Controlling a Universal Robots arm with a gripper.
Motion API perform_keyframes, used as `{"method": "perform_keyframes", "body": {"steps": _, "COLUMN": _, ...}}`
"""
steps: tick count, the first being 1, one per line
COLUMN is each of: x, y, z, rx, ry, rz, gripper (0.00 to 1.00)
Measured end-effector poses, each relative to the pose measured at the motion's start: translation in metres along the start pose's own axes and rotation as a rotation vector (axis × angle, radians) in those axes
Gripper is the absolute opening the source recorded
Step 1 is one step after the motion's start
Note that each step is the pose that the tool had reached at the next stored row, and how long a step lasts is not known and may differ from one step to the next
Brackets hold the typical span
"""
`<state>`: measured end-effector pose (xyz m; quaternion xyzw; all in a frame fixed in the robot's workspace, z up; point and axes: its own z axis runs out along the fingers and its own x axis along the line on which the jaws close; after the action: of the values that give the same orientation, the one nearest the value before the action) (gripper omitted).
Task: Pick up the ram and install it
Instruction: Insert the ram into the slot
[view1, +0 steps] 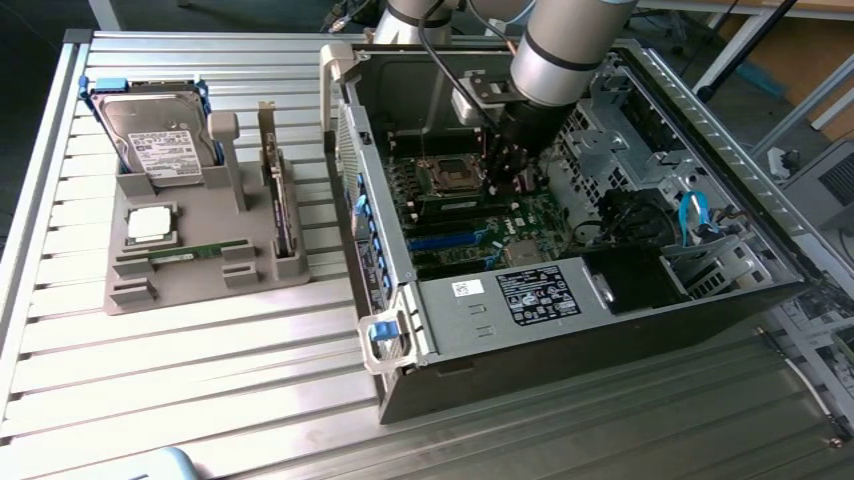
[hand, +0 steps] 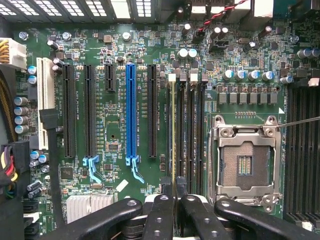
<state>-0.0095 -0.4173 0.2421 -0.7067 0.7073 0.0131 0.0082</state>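
Note:
My gripper is shut on the ram, a thin green stick seen edge-on as a narrow yellowish line between the fingers. The ram stands upright over the outermost of the black memory slots beside the empty CPU socket. I cannot tell whether it is touching the slot or seated in it. In the exterior view the gripper reaches down inside the open computer case, just above the motherboard; the ram is visible there as a green stick reaching left from the gripper.
A blue expansion slot and black ones lie beside the memory slots. On the exterior view's left a grey tray holds a hard drive, a silver CPU, a green stick and an expansion card.

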Motion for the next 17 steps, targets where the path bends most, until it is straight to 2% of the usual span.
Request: {"method": "perform_keyframes", "body": {"steps": 17, "x": -0.0008, "y": 0.0, "z": 0.0018, "rx": 0.0001, "ry": 0.0, "rz": 0.003, "gripper": 0.12}}
